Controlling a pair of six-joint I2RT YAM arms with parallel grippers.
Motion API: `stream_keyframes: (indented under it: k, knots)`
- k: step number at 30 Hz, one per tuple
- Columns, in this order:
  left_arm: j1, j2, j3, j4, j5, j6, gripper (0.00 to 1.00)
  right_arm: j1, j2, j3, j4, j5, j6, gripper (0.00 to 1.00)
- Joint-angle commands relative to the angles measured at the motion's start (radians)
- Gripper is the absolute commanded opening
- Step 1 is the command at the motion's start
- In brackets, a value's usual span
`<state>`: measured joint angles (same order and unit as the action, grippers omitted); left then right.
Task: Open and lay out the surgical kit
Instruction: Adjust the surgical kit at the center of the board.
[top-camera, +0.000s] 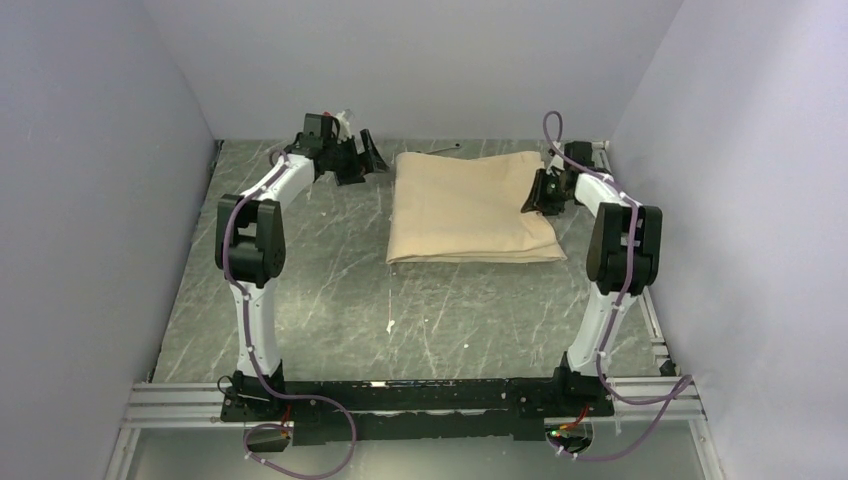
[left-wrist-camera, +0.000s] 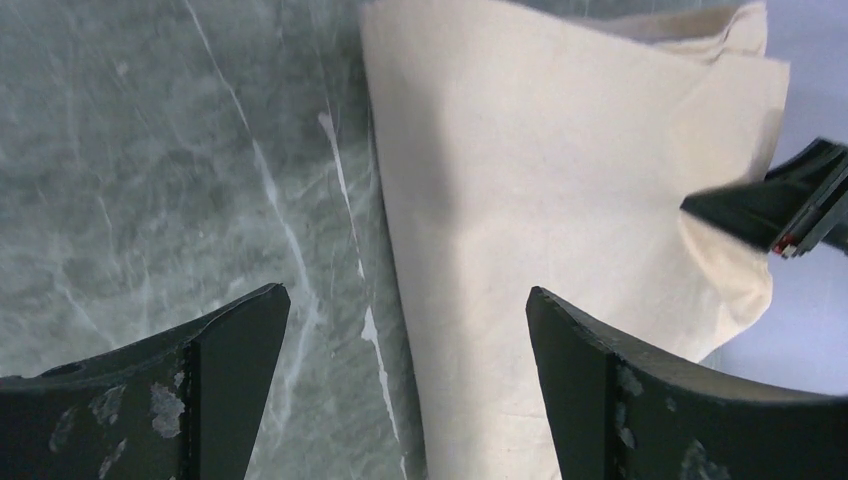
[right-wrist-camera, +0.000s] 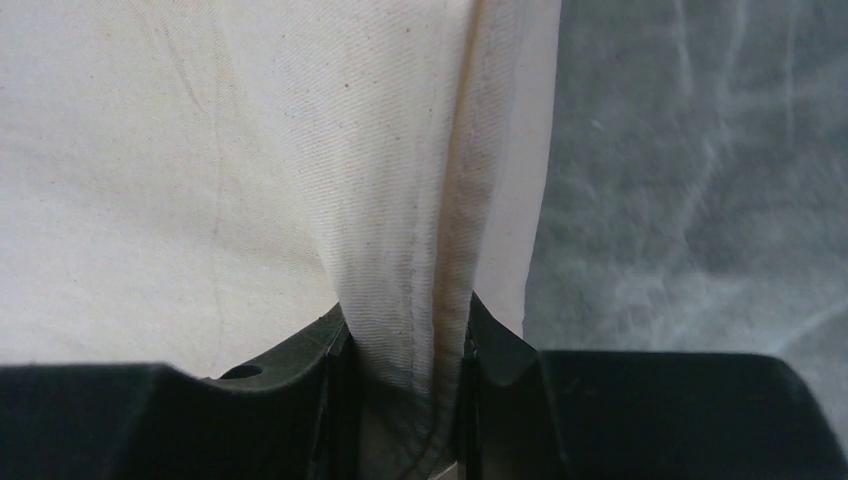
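Tan wrap sheet (top-camera: 470, 205) folded shut at far-centre of table (top-camera: 330, 300) | my right gripper (right-wrist-camera: 408, 345) pinches its right-edge fold | my left gripper (left-wrist-camera: 408, 320) gapes wide, empty, near its left edge | step 1: unfolding | next, I judge: draw flap outward, left grabs 1 layer.

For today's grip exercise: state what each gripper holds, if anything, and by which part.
The right gripper pinches the tan wrap by a stitched fold at its right edge; the left gripper, open, holds nothing.
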<state>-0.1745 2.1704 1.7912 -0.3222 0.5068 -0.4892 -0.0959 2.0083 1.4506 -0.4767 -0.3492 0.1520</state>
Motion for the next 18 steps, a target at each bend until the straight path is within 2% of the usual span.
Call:
stream_keyframes:
  k: [1, 6, 7, 10, 12, 15, 18]
  knots:
    - [-0.006, -0.082, -0.055, -0.016, -0.002, 0.004, 0.95, 0.068, 0.084, 0.116, 0.037, -0.149, 0.070, 0.00]
    - [-0.010, -0.113, -0.062, -0.045, -0.023, 0.001, 0.94, 0.087, 0.083, 0.152, 0.026, -0.100, 0.141, 0.00]
    - [-0.010, -0.120, -0.059, -0.055, -0.027, 0.003, 0.94, 0.086, 0.081, 0.173, -0.005, -0.074, 0.141, 0.04]
    - [-0.019, -0.138, -0.034, -0.097, -0.053, 0.023, 0.94, 0.073, 0.047, 0.221, -0.082, 0.025, 0.163, 0.45]
    - [-0.024, -0.151, -0.012, -0.127, -0.068, 0.037, 0.94, 0.061, -0.013, 0.203, -0.098, 0.098, 0.201, 0.63]
    - [-0.028, -0.172, 0.017, -0.169, -0.099, 0.049, 0.94, 0.046, -0.139, 0.154, -0.123, 0.203, 0.257, 0.77]
    - [-0.032, -0.193, 0.040, -0.210, -0.143, 0.066, 0.94, 0.031, -0.254, 0.071, -0.139, 0.272, 0.276, 0.79]
